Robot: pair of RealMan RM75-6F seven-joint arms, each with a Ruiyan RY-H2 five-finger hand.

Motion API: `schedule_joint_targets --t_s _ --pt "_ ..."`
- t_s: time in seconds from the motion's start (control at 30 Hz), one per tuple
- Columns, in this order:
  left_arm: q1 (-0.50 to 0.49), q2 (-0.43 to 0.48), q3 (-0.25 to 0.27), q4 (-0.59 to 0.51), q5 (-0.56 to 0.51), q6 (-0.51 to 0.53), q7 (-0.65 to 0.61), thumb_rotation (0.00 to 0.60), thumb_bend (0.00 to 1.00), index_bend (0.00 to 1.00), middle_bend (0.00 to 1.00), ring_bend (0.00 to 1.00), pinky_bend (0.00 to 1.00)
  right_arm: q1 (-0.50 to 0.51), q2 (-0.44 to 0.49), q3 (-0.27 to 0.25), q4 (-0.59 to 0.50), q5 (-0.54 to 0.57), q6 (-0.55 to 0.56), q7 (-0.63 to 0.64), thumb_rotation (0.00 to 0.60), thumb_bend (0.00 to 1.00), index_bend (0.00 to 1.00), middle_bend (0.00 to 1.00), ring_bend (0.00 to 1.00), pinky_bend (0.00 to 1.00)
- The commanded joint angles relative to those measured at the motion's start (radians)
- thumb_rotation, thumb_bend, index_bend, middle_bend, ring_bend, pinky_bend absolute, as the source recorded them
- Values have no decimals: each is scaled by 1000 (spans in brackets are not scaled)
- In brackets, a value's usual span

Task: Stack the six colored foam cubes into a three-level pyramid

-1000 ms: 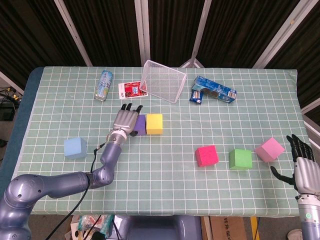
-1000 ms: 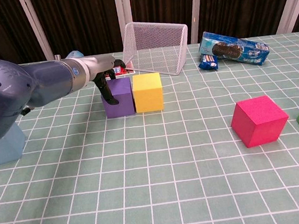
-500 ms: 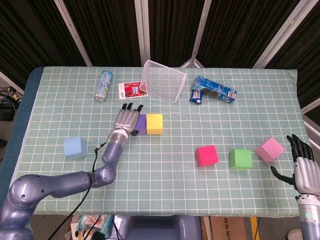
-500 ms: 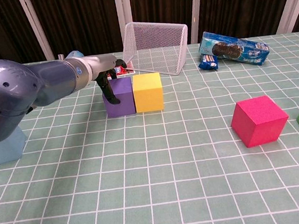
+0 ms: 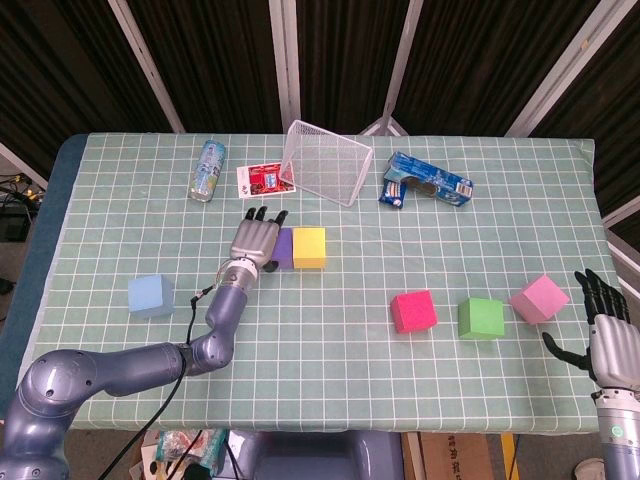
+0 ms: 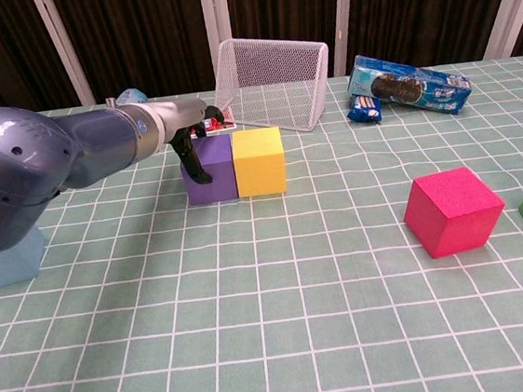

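My left hand [image 5: 254, 241] presses against the purple cube [image 5: 283, 246] from its left side; in the chest view its thumb lies on the front face of the purple cube [image 6: 216, 168]. The yellow cube [image 5: 309, 247] stands touching the purple one on the right. Alone at the left sits the light blue cube [image 5: 150, 296]. The red cube [image 5: 413, 311], green cube [image 5: 481, 318] and pink cube [image 5: 539, 298] stand in a row at the right. My right hand [image 5: 600, 330] hangs open off the table's right front edge, beside the pink cube.
At the back of the table a wire basket [image 5: 325, 162] lies tipped on its side. A drink can [image 5: 208, 170] and a small red card [image 5: 265, 180] are left of it, and a blue cookie pack [image 5: 427, 182] is to its right.
My left hand has nudged the purple cube slightly right, closing the small gap to the yellow cube. The right hand has not moved.
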State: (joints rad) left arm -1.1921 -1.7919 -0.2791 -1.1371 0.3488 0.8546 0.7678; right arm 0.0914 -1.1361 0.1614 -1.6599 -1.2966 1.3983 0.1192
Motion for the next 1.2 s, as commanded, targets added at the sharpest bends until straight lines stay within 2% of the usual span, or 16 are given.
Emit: schedule_joint_targets --t_s 0.03,0.27,0.57,0.77,0.97,1.2 --pt "0 0 -1 0 1 0 0 600 263 0 235 0 38 0 0 0 0 0 -1 -1 600 264 0 0 0 0" --pt "6 10 2 -17 -7 3 3 600 103 0 76 0 38 -1 1 0 -1 0 0 0 600 263 0 0 0 0" --pt "22 41 2 -69 -6 27 -2 600 65 0 16 0 34 -2 1 0 -2 -2 2 1 600 264 0 0 0 0" --pt "50 103 7 -149 2 67 -9 600 43 0 1 0 31 -3 2 0 -5 -2 2 2 600 263 0 0 0 0" --pt "95 196 0 -282 49 130 -46 600 43 0 0 0 30 -3 2 -2 -7 -1 1 -2 600 264 0 0 0 0" --pt "192 322 21 -511 197 278 -113 600 43 0 0 0 30 -1 5 -3 -9 1 -5 -5 600 264 0 0 0 0"
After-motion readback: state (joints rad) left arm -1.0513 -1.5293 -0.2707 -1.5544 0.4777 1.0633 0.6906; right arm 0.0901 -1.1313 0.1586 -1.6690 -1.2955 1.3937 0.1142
